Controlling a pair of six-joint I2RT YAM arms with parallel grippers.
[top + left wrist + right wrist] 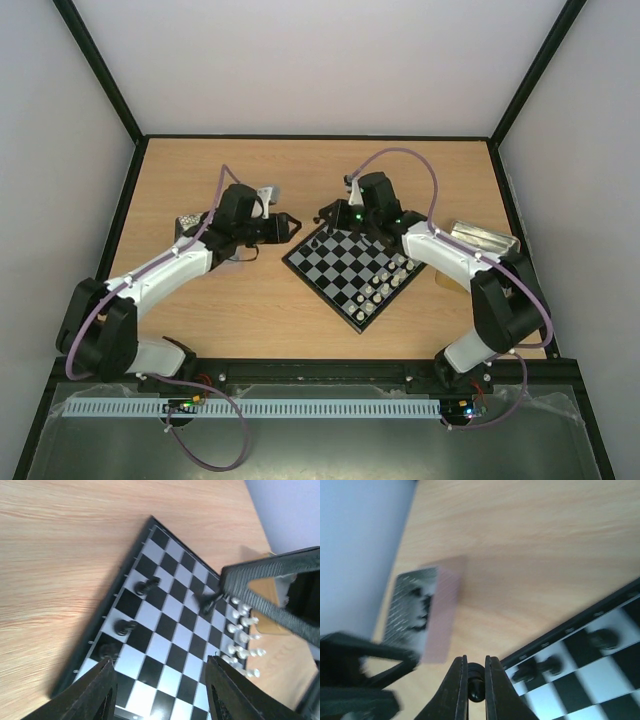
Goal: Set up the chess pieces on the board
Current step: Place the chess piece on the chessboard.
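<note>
Pale walls box in the wooden table [250, 300] you are working over, and the board [340, 262] lies turned like a diamond a little right of the middle, between your two arms. Your right gripper [475, 666] hangs at the board's far left edge with its jaws pressed together on a small black piece [475, 684]. On its own wrist camera you see that dark knob pinched between the two fingers [457, 690], just outside the board's black rim with bare wood behind it. On the left wrist camera the same piece shows as a dark shape at the tip of those fingers, seen against the squares. Your left gripper [159, 680] points at the board from the left, close to its left corner. Its jaws are apart with nothing between them, and the checkered squares show through the gap. Three other black pieces [146, 586] are on the squares along the edge nearest that gripper; whether they stand or lie you cannot tell through the blur. The white pieces [242, 630] stand clustered along the opposite edge, the one facing your right arm's base. One shiny metal tray [487, 240] lies on the table behind the right arm, and a second metal tray [190, 225] is partly hidden under the left arm.
</note>
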